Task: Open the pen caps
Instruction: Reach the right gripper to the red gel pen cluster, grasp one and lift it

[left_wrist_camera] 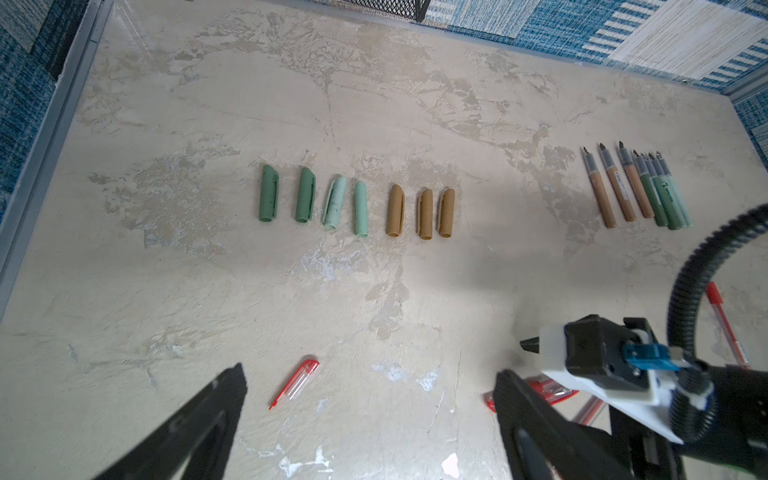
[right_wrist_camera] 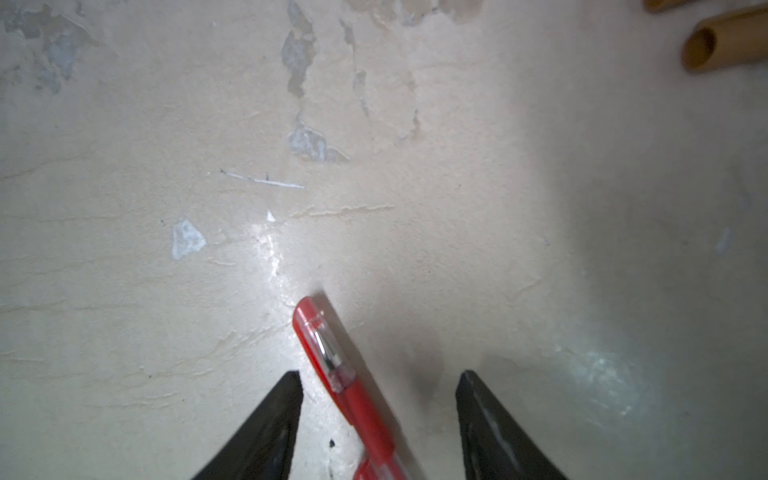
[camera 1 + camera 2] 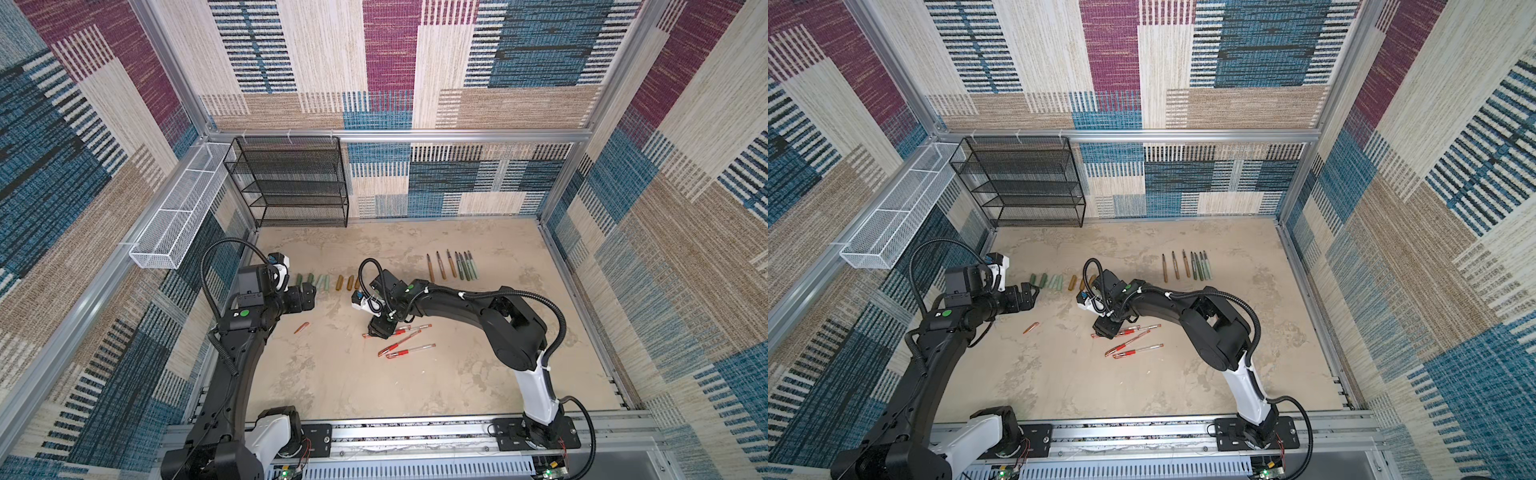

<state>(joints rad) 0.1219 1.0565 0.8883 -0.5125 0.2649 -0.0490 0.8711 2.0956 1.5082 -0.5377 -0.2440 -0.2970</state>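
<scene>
Right hand (image 2: 381,374): stood parted astride red pen (image 2: 336,361), unclamped, likely about to pin the barrel.
Left hand (image 1: 370,370): gaped wide, empty, seemingly kept free for pulling.
Pen caps (image 1: 360,208): lay rowed toward three o'clock of left hand.

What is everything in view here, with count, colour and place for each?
green pen caps: four, two dark and two pale, in a row mid-table
gold pen caps: three, continuing that row
loose red cap: one, red and clear, alone near the left gripper
red pens: about four, capped, scattered by the right gripper
uncapped pen bodies: seven, three gold and four green, lined up far right
mesh rack: one, black, back wall
wire basket: one, white, left wall
table: one, mottled beige
left gripper: black, open, empty
right gripper: black, open, straddling one red pen
</scene>
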